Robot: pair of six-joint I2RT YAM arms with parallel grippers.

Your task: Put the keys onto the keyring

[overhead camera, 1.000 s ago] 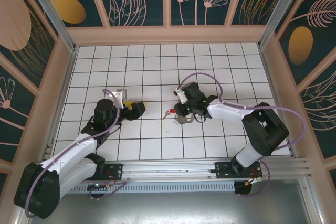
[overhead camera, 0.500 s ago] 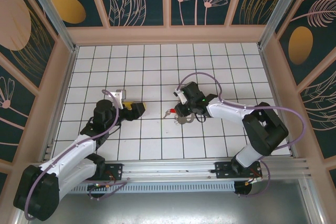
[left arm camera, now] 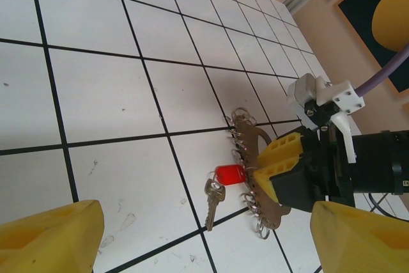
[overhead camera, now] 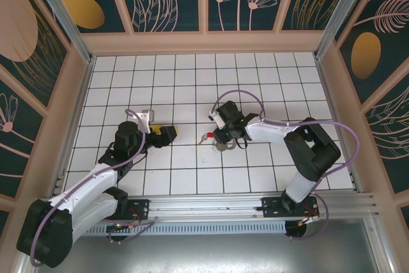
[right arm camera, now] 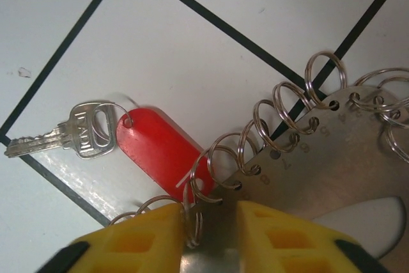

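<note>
Right wrist view gave us the closest look: the right fingers (right arm camera: 137,241) were closing over the keyring (right arm camera: 332,158), a flat metal plate with numbered holes and split rings along its edge. The key (right arm camera: 83,133) lay flat on the white tabletop (right arm camera: 223,4) just beside it. A small wire loop joined it to a red tag (right arm camera: 160,148), whose other end touched one of the rings. We could not tell whether that ring ran through the tag's hole or only lay over it. In the left wrist view the left fingers (left arm camera: 45,238) were spread wide and empty, well apart from the key. From above, everything sat near the middle of the tabletop, between the two arms.

We judged the step in hand to be taking hold of the keyring to steady it while the tag was worked onto a ring. To do it well, we would have the right fingers press the keyring down flat so it could not swivel. The left fingers would come in low and pinch the red tag by its flat faces rather than the thin key. They would then feed the hole slowly round the coil of one ring only, so the neighbouring rings did not snag.

By our count there was one key, one red tag, one keyring and at least seven rings along the edge in the right wrist view, with more on the other edge too small to number
</note>
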